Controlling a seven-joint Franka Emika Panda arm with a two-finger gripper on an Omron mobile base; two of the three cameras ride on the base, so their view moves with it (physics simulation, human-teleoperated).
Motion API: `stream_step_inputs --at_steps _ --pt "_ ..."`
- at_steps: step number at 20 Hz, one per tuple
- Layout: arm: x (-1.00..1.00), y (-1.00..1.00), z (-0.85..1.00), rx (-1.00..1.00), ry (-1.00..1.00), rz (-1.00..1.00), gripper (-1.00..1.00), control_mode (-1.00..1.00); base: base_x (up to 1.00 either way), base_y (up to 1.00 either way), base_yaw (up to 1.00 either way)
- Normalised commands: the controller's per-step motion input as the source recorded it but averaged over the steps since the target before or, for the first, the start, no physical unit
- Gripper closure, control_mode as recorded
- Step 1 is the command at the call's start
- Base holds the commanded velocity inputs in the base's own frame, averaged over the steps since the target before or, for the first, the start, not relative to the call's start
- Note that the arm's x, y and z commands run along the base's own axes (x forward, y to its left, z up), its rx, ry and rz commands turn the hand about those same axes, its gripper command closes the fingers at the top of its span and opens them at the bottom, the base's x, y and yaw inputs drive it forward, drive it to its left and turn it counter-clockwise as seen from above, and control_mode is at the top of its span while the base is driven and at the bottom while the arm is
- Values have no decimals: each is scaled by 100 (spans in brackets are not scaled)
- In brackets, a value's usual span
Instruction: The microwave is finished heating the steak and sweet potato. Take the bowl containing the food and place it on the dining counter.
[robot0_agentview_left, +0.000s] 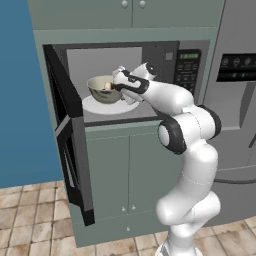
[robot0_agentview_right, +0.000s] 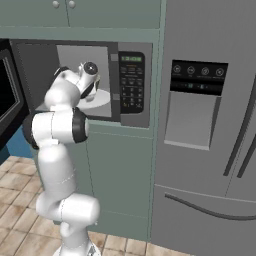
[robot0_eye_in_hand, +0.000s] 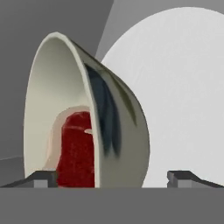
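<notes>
- Inside the open microwave (robot0_agentview_left: 125, 82), the bowl (robot0_agentview_left: 102, 89) sits on the white turntable plate (robot0_agentview_left: 107, 106), at the left of the cavity.
- One finger of the hand (robot0_agentview_left: 117, 86) stands inside the bowl and the other outside, straddling the right-hand rim wall; the fingertips (robot0_eye_in_hand: 41, 178) look set apart with the wall between them, so I judge it not yet gripping the bowl.
- A rim pinch suits a deep round bowl too wide to span.
- The bowl's mouth faces up and its axis looks close to upright, which keeps the food in.
- A dark red steak (robot0_eye_in_hand: 78, 148) lies in the bottom beside a pale sweet potato (robot0_agentview_left: 107, 86).
- The door (robot0_agentview_left: 70, 135) hangs wide at the left, leaving a path out toward the near side.
</notes>
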Motion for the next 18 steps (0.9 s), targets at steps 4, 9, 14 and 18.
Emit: stream_step_inputs --at_steps 4,9,14,18 --pt "46 8 -14 0 2 0 -100 -100 0 0 0" --pt "36 13 -33 -1 6 0 100 -100 0 0 0" --pt "8 9 -40 -3 10 0 100 -100 0 0 0" --pt "0 0 0 0 1 0 100 -100 0 0 0"
